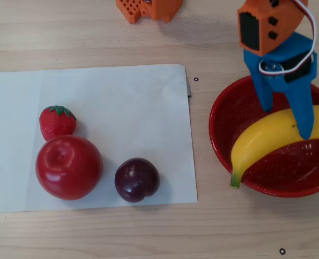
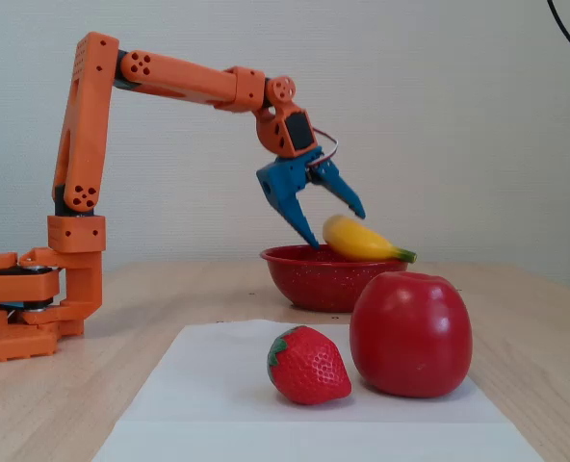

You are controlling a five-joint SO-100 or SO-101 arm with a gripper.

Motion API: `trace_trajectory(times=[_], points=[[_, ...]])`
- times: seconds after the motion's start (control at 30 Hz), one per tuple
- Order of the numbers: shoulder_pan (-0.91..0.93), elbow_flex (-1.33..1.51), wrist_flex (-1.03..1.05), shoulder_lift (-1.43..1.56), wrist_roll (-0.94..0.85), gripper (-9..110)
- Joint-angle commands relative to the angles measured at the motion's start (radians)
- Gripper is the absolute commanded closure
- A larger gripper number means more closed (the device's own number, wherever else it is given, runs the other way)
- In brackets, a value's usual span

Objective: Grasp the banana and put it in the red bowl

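White paper sheet point(image 1: 111, 118) covers table left, bare wood gap to red bowl point(image 1: 224, 156) at overhead view's right edge. Banana point(image 1: 267, 141) lies in bowl, stem over near rim. Gripper point(image 1: 286, 116) spread above it, holding nothing. Apple point(image 1: 69, 167), plum point(image 1: 137, 179), strawberry point(image 1: 57, 122) close together on paper.

White paper point(image 1: 95, 32) behind the apple point(image 1: 68, 167), strawberry point(image 1: 57, 121), plum point(image 1: 137, 179).

yellow banana point(image 1: 267, 141), white-speckled red bowl point(image 1: 289, 178)
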Motion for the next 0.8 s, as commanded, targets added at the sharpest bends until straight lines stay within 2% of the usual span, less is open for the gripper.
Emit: trace_trajectory(times=[0.0,0.1,0.17,0.23,0.53,0.77], points=[[-0.058,-0.179,0.064,0.164,-0.025,67],[-0.089,-0.253,0.141,0.189,-0.037,76],[-0.11,-0.287,0.184,0.209,-0.029,92],[-0.137,-0.307,0.227,0.232,-0.02,101],[-0.272,-0.313,0.434,0.344,-0.017,101],[-0.39,-0.057,0.371,0.578,0.026,101]])
